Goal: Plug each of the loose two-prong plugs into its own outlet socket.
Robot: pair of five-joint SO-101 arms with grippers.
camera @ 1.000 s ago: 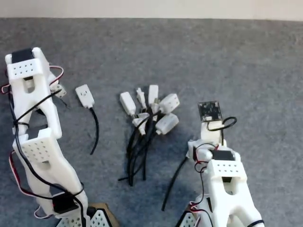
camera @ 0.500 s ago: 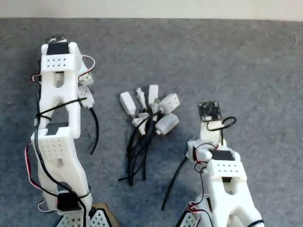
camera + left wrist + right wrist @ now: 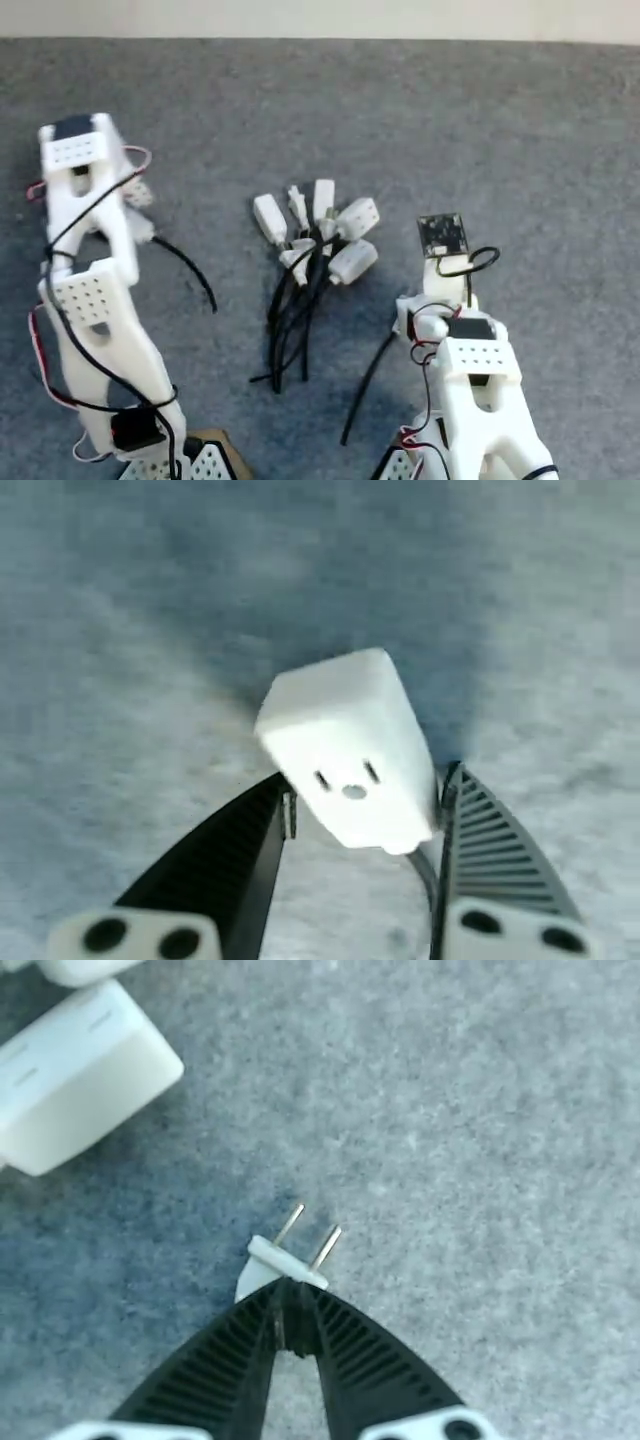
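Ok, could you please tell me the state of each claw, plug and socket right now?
left claw: part open around socket.
socket: not yet gripped, slots empty.
right claw: shut on plug.
plug: gripped, prongs bare, not plugged in.
pile: lying loose, in neither claw.

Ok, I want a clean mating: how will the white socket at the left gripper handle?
The socket looks like a rigid, light plastic block, so the left gripper can likely clamp it without crushing. Its thin black cord curves loosely, so it probably drags floppily.
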